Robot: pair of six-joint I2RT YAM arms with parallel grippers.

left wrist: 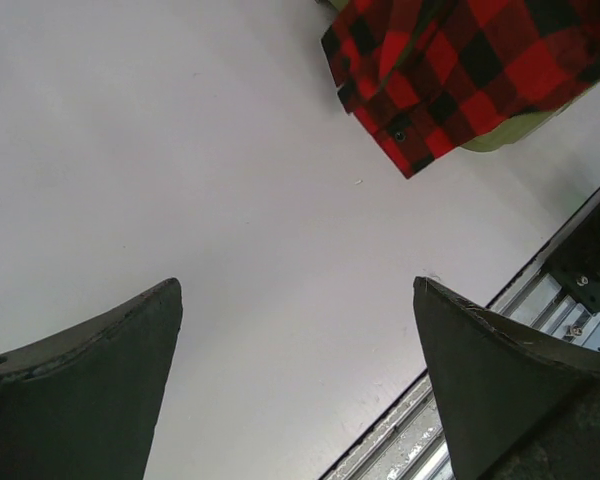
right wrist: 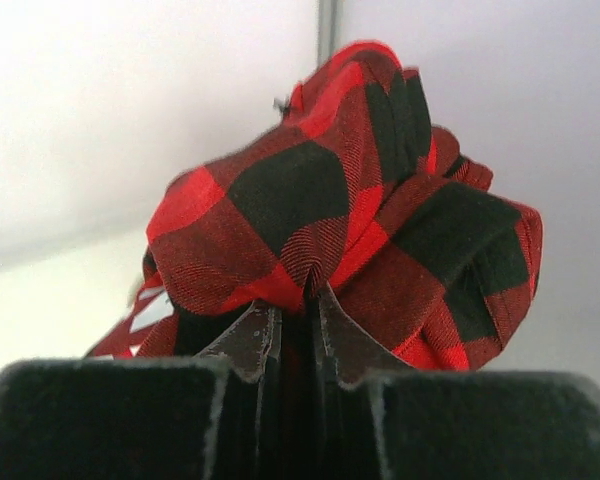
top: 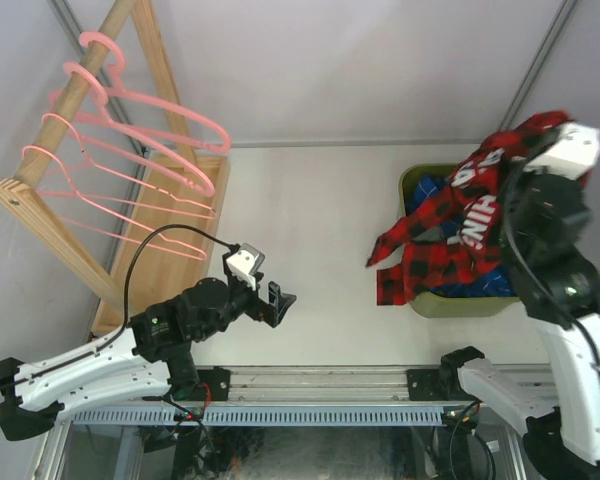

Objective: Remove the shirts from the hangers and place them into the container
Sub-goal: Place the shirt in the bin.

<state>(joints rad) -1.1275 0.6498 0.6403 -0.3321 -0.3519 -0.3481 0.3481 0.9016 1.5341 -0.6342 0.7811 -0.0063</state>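
Near edge: a metal frame rail (top: pixel 320 381) runs along the front of the bench (top: pixel 320 215), with both arm bases on it.
Left claw (top: pixel 280 299): well above the near-left part of the bench, jaws spread as wide as they go and holding nothing. In the left wrist view (left wrist: pixel 295 290) bare white bench and a strip of the metal frame rail lie between the two dark fingers (left wrist: pixel 100 380).
Container (top: pixel 460 303): an olive-green bin on the right side of the bench, in front of the right arm. A green edge of it shows under the plaid cloth in the left wrist view (left wrist: pixel 500 137).
Blue plaid shirt (top: pixel 428 190): lies inside the container, mostly covered, with blue patches showing at the far-left corner and along the near rim.
Red-black plaid shirt (top: pixel 435 245): held up above the container with white lettering showing. Its lower part drapes across the bin and spills over the left rim toward the bench (left wrist: pixel 460 70). Whether the hanging sleeve touches the bench cannot be told.
Right claw (right wrist: pixel 298 300): raised over the far-right side of the container, jaws pinched almost together on a bunched fold of the red-black plaid shirt (right wrist: pixel 310 215).
Hangers (top: pixel 130 170): several thin pink ones, bare, hooked in a row on the wooden rail (top: pixel 80 88) at the far left, well apart from the container.
Wooden base board (top: pixel 175 225): lies flat under the hangers.
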